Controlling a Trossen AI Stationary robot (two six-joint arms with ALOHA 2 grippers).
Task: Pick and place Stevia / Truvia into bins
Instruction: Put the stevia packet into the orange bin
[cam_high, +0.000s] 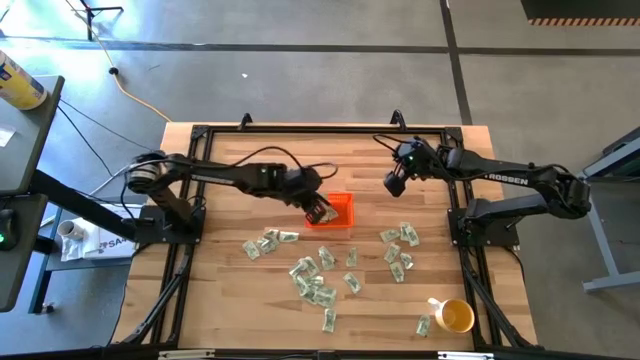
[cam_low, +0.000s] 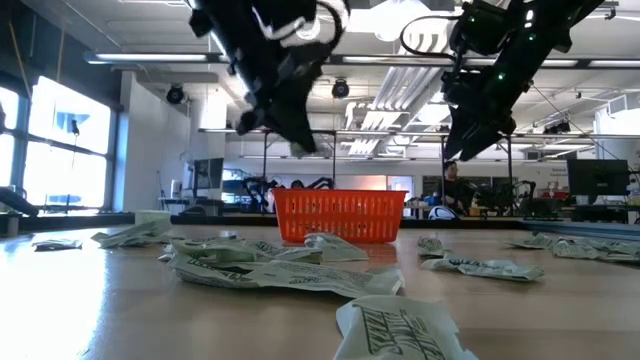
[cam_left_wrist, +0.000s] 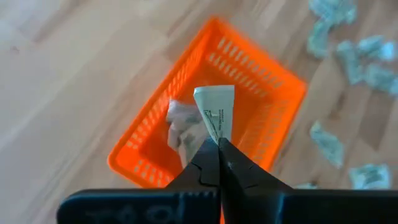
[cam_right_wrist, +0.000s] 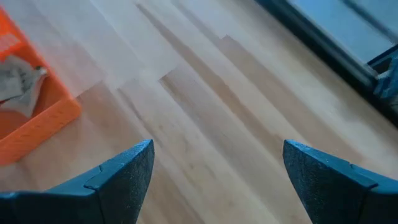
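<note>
the left claw (cam_left_wrist: 218, 146), pinching a stevia packet (cam_left_wrist: 216, 111) upright, hangs directly over the orange bin (cam_left_wrist: 281, 94); the right claw (cam_right_wrist: 214, 165), spread, waits beside it.

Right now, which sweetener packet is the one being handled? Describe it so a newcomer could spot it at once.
Start at the orange bin near the table's middle. The left claw hangs above it, shut on one packet. Unlike the loose packets lying flat on the wood, this one is off the table, pinched by one end.
</note>
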